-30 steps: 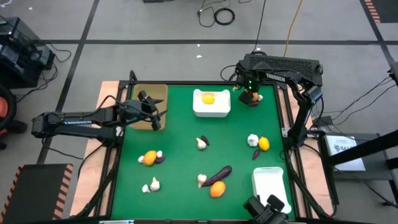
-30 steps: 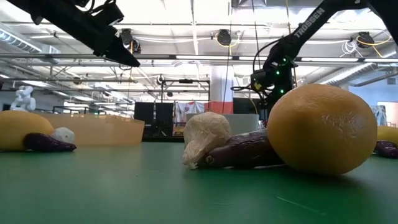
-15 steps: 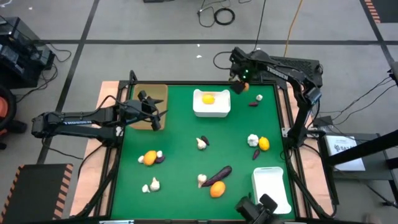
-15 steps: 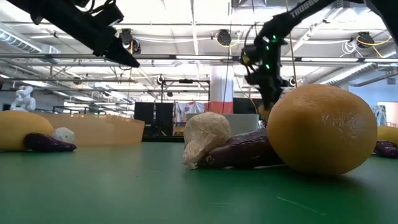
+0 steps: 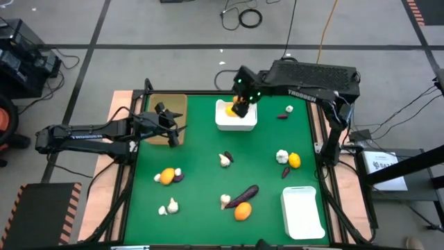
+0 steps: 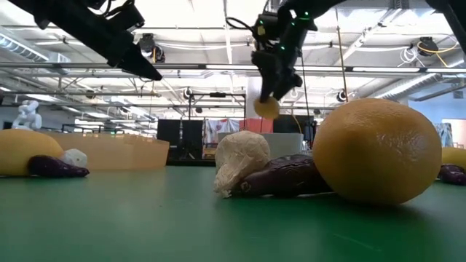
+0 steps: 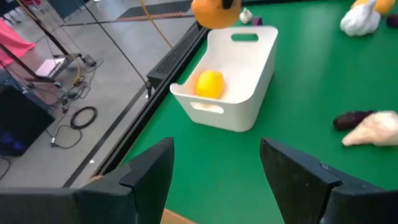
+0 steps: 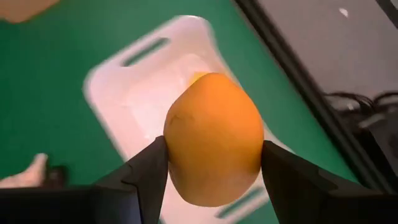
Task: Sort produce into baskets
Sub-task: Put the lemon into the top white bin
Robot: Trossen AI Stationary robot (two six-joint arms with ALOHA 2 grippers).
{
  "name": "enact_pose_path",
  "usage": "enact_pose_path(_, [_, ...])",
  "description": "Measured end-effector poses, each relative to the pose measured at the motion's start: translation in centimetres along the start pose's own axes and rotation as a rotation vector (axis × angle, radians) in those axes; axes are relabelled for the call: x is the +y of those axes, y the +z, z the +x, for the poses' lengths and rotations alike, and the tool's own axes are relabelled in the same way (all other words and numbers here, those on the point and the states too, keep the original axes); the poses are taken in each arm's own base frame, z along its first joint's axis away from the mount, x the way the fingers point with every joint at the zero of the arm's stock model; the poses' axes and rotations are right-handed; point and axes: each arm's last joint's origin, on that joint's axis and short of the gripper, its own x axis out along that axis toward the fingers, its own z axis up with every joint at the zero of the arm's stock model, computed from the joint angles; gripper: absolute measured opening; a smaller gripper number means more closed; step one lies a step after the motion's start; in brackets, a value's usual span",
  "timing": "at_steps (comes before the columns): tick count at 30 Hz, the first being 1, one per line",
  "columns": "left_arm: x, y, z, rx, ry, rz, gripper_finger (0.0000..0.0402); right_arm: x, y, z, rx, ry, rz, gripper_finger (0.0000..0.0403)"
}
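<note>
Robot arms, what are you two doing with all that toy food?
The right gripper is shut on a round orange fruit, holding it in the air above the white plastic bin at the table's far edge. One yellow fruit already lies in that bin. The left gripper hangs open over the flat tan tray, holding nothing. More fruits, white bulbs and a long purple eggplant are on the green table, unsorted.

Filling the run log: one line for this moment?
right gripper: holds orange fruit above white bin | bin: one yellow fruit | left gripper: open, over tan tray
</note>
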Motion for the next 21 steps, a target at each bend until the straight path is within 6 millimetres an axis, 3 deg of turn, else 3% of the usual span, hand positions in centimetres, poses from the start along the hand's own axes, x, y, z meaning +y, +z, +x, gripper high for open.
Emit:
enact_pose_path(10, [0.0,-0.2,0.0,0.022,-0.004,0.006,0.0246,3.5,-0.5,-0.2,-0.043,-0.154,-0.011,0.022])
enact_pose_path(21, [0.0,-0.2,0.0,0.02,-0.003,0.004,0.0246,3.8,-0.8,-0.2,-0.018,-0.155,-0.018,0.0262])
